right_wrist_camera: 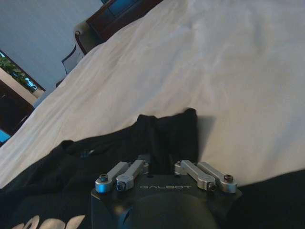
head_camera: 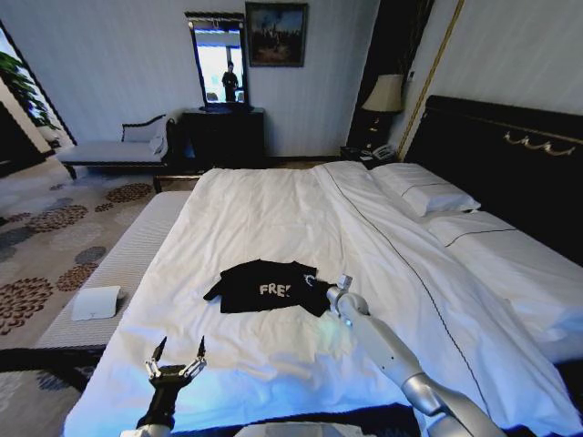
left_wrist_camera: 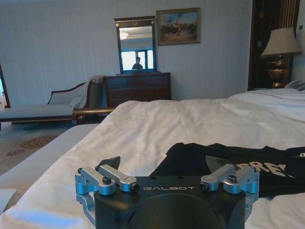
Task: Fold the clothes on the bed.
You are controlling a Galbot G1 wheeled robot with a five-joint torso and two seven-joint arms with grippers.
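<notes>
The black T-shirt (head_camera: 264,287) lies bunched on the white bed (head_camera: 273,209), with part of its white lettering showing. My right gripper (head_camera: 338,289) is at the shirt's right edge. In the right wrist view it (right_wrist_camera: 161,161) is closing on a raised fold of the black T-shirt (right_wrist_camera: 164,133). My left gripper (head_camera: 178,350) hovers open over the sheet near the bed's front edge, short of the shirt. The left wrist view shows the gripper (left_wrist_camera: 164,164) with jaws spread wide and nothing between them, and the T-shirt (left_wrist_camera: 238,160) just beyond.
White pillows (head_camera: 428,193) and a dark headboard (head_camera: 501,137) are at the right. A pale bench (head_camera: 137,250) with a white item (head_camera: 96,303) runs along the bed's left side. A chaise (head_camera: 109,150), dark dresser (head_camera: 223,137) and lamp (head_camera: 384,94) stand at the far wall.
</notes>
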